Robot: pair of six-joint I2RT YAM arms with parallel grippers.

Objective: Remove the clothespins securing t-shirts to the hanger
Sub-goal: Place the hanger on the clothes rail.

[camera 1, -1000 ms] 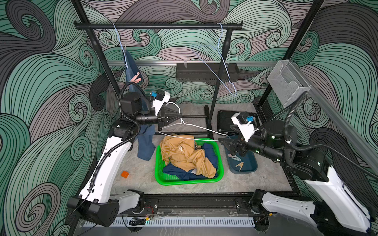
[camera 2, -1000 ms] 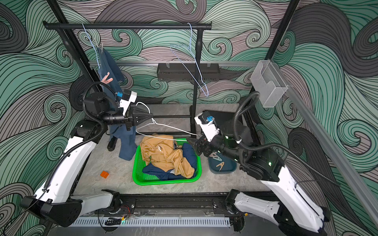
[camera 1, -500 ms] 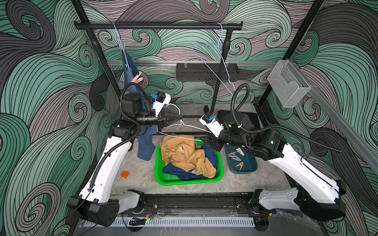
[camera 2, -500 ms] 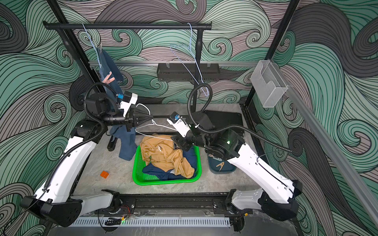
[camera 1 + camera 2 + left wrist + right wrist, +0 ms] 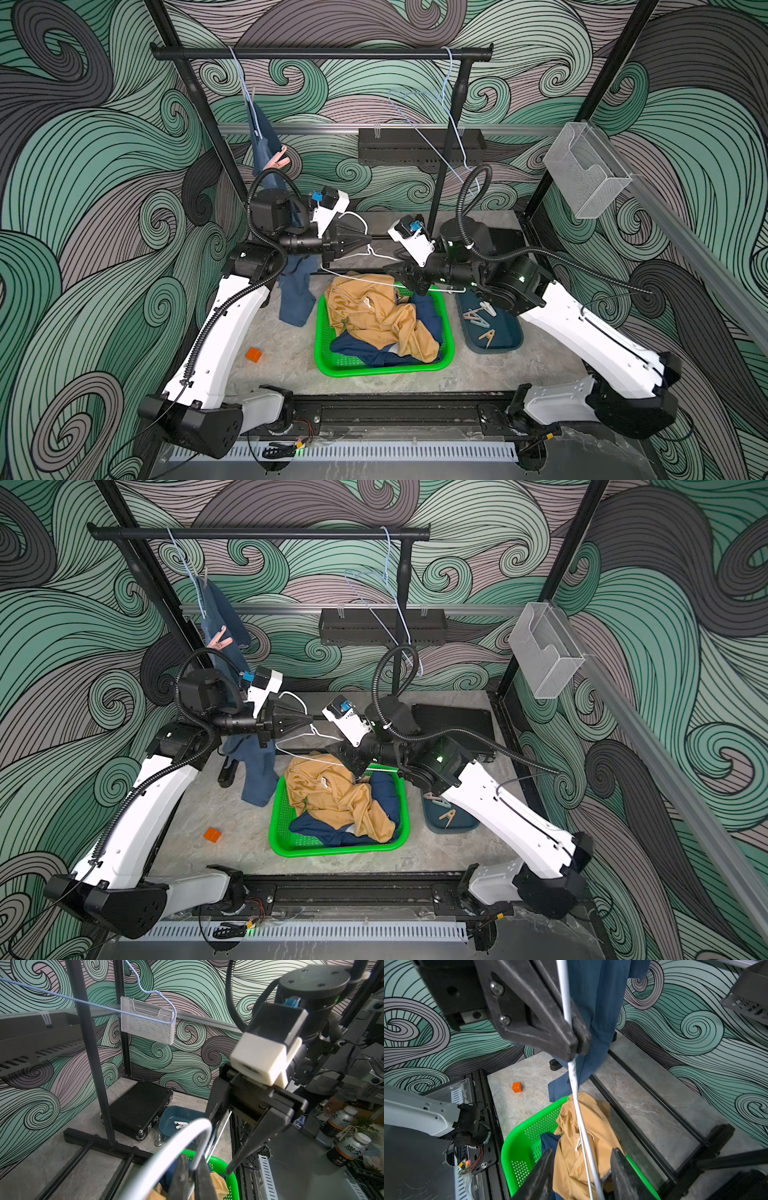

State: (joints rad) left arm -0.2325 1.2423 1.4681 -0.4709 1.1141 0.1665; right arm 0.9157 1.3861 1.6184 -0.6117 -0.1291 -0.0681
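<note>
Hanger (image 5: 353,277): thin white wire, smooth and glossy, with a round hook at one end. It lies roughly level between the two arms, well above the basket.
Left gripper (image 5: 577,1049): black wedge-shaped fingers, scuffed at the tips, clenched on the hanger's neck just below the hook.
Right gripper (image 5: 583,1151): flat black fingers (image 5: 544,1167) held apart, straddling the hanger's long wire. The wire runs down the middle of the gap, and I can't tell if either pad touches it.
Tan shirt (image 5: 374,316): soft, crumpled mustard cloth heaped in the basket, directly under the wire and the right gripper.
Navy shirt (image 5: 361,349): dark folds under the tan shirt, showing at the basket's near and right sides.
Blue shirt (image 5: 296,299): limp, matte cloth hanging long from a blue hanger (image 5: 249,97) on the rail (image 5: 320,53), behind the left arm. Its hem reaches down beside the basket.
Pink peg (image 5: 278,160): plastic spring clip nipped onto the blue shirt high up, above the left arm and well apart from both grippers.
Pegs (image 5: 484,309): a few pale and tan plastic ones lying loose in the tray, below the right arm and apart from its fingers.
Tray (image 5: 505,345): smooth dark teal, oblong with rounded corners, just right of the basket.
Basket (image 5: 374,372): bright green plastic with perforated walls.
Cube (image 5: 253,354): small, orange, alone on the grey marbled floor left of the basket.
</note>
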